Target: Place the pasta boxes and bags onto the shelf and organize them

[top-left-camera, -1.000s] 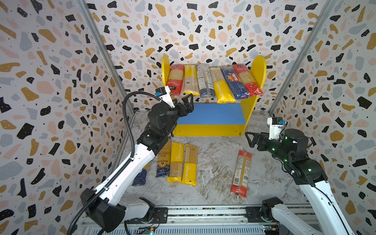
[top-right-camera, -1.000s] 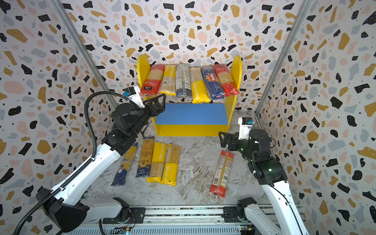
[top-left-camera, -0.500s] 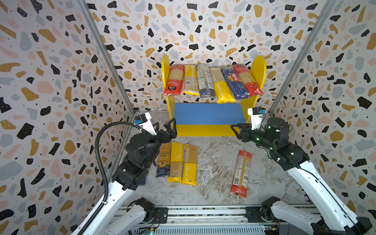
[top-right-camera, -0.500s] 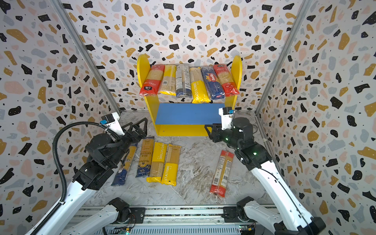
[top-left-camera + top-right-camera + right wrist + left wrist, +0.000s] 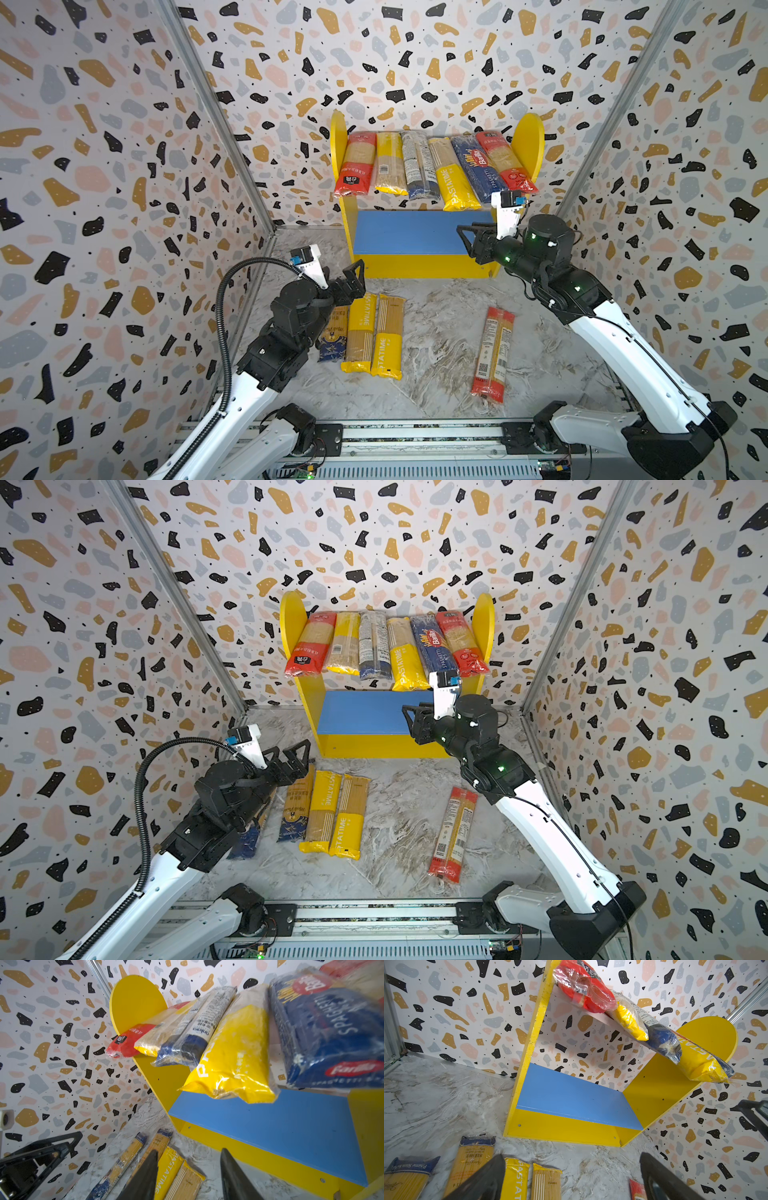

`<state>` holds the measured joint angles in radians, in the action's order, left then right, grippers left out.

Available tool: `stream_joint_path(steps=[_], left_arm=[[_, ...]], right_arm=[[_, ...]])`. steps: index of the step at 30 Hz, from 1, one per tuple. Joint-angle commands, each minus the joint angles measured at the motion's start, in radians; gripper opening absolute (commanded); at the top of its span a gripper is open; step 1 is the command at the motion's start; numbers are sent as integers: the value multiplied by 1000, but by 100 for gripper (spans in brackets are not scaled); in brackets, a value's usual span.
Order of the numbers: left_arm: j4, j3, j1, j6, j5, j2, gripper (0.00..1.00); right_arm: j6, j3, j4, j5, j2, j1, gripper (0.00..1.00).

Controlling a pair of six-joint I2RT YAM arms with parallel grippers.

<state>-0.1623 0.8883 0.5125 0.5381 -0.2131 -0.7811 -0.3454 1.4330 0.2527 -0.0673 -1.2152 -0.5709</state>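
The shelf (image 5: 419, 266) (image 5: 374, 746) stands at the back wall, its upper board holding several pasta packets (image 5: 457, 178) side by side; its blue lower board (image 5: 407, 237) is bare. On the floor lie two yellow packets (image 5: 360, 332) (image 5: 388, 336), a blue-gold one (image 5: 334, 336), another partly under my left arm (image 5: 249, 837), and a red one (image 5: 492, 353). My left gripper (image 5: 353, 280) (image 5: 572, 1156) hangs wide open over the far ends of the floor packets, holding nothing. My right gripper (image 5: 465, 239) (image 5: 189, 1150) hovers before the upper board's right end, jaws narrowly apart and empty.
Terrazzo-patterned walls close in on the left, back and right, with metal corner posts (image 5: 216, 124). A rail (image 5: 415, 436) carrying both arm bases runs along the front. Bare marble floor (image 5: 440, 332) lies between the yellow packets and the red one.
My left arm has pulled back from the shelf's upper left and dropped to the floor packets. My right arm has moved up to the shelf's upper board, and its jaws have narrowed.
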Motion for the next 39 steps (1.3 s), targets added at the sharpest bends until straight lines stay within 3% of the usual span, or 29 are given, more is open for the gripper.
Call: stream_joint_path(steps=[1,15,23,29,39], left_arm=[[56,8,4,-22,21,-4,100],[92,-2,4,-10,37,-19,99],[89,5,3,-16,35,-27,100],[92,6,3,-24,31,-34,100],[89,15,3,-26,29,-36,99]], right_arm=[[33,50,-39,56,-36,-4,49],[101,109,-136,152,-155,3,49],[104,170,-127,134,-188,25,49],[95,130,-146,140,-160,33,52],[98,295,-116,79,-311,57,52]])
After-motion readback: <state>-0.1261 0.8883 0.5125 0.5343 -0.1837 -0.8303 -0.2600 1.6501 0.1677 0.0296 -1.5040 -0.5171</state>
